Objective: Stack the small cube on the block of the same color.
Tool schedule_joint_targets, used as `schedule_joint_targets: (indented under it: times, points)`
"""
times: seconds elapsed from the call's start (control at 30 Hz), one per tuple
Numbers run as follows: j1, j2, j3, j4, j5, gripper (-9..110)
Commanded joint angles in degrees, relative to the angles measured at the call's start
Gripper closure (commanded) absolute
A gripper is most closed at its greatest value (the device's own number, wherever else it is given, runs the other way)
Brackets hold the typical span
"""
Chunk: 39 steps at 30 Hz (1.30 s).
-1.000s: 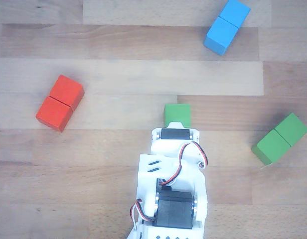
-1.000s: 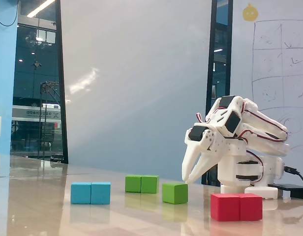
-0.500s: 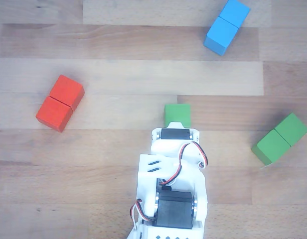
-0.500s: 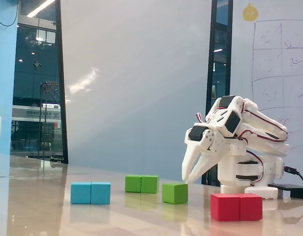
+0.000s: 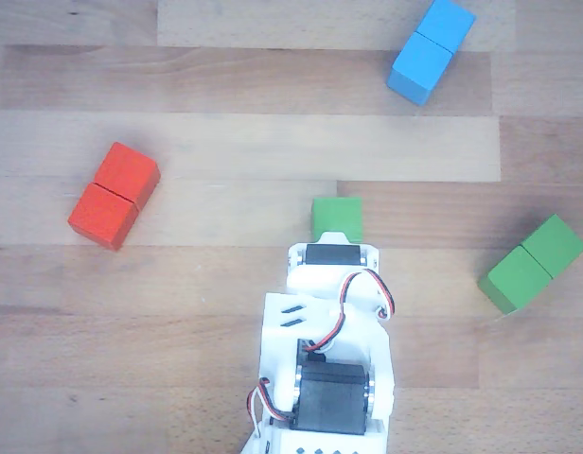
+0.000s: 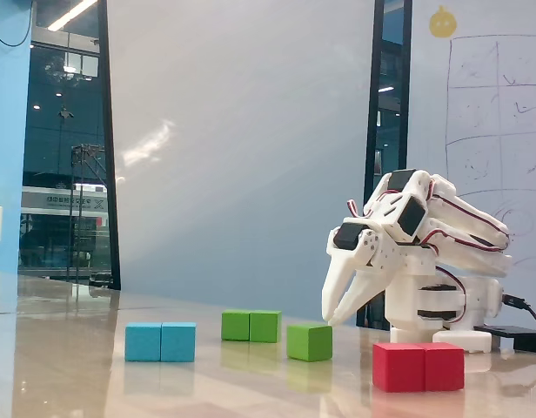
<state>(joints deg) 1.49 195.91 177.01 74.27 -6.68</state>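
The small green cube (image 5: 337, 218) lies on the wooden table just beyond the arm's wrist (image 5: 334, 270); in the fixed view the cube (image 6: 309, 341) sits at the centre front. The green two-cube block (image 5: 533, 263) lies to the right in the other view and behind the cube in the fixed view (image 6: 251, 326). My gripper (image 6: 333, 320) points down, its tips just above and right of the cube, not touching it. The tips look close together, and the gripper is shut. In the other view the wrist hides the fingers.
A red two-cube block (image 5: 114, 195) lies at the left and a blue two-cube block (image 5: 431, 50) at the top right of the other view. In the fixed view the red block (image 6: 418, 366) is nearest and the blue block (image 6: 160, 341) is at the left.
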Motion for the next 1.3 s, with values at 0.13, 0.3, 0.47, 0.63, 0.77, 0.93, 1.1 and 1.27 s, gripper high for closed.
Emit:
schedule_joint_targets:
  times: [0.13,0.3,0.47,0.63,0.77,0.93,1.1,1.27]
  points:
    - [0.44,1.67,-2.46,0.62,0.09,101]
    - [0.44,1.67,-2.46,0.62,0.09,101]
    - [0.44,1.67,-2.46,0.62,0.09,101]
    - [0.44,1.67,-2.46,0.62,0.09,101]
    - [0.44,1.67,-2.46,0.62,0.09,101]
    - [0.44,1.67,-2.46,0.62,0.09,101]
    - [0.44,1.58,-2.46,0.62,0.09,101]
    - [0.97,0.53,-3.6,0.53,-0.44,101]
